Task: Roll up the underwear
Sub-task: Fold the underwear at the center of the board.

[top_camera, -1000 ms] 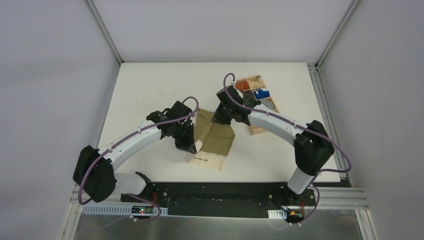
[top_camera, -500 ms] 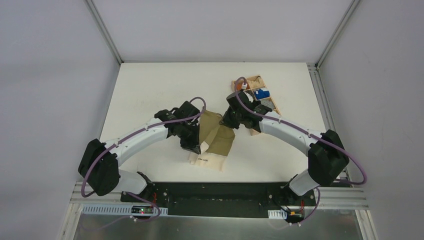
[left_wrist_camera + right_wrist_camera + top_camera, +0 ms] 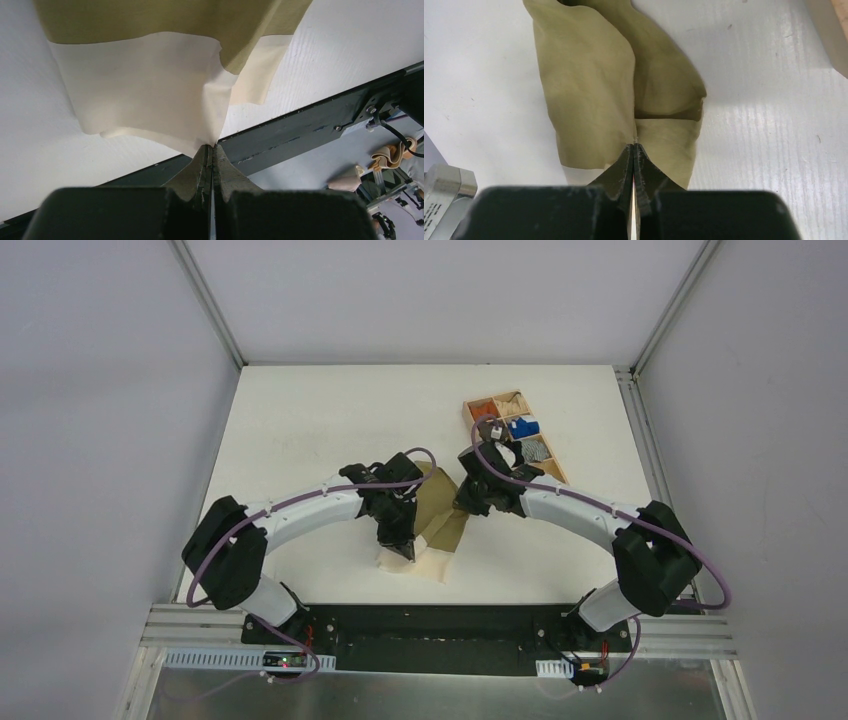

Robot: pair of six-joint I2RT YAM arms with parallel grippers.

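The underwear (image 3: 445, 525) lies on the white table (image 3: 300, 430), a little below the middle of the top view, between the two arms. It is partly lifted and bunched, not flat. The left gripper (image 3: 211, 149) is squeezed tight on a corner of the cream waistband (image 3: 145, 85), and the cloth hangs from its tips like a little tent. The right gripper (image 3: 634, 149) is pinched tight too, holding an edge of the green-brown part near the leg end. The wooden box (image 3: 510, 402) with small cloth bundles sits to the upper right, just beside the right arm, and it is not part of this job. The step in hand looks like folding one side of the underwear over, so it becomes a long thin strip that can be rolled. To do it well, both arms should move together at the same speed and in the same direction. If one pulls away from the other, the cloth could slip out, because each pinch holds only a tiny bit. The cloth should stay low and be laid down smooth, with the folded edge straight. Only when it rests flat should the fingers let go.
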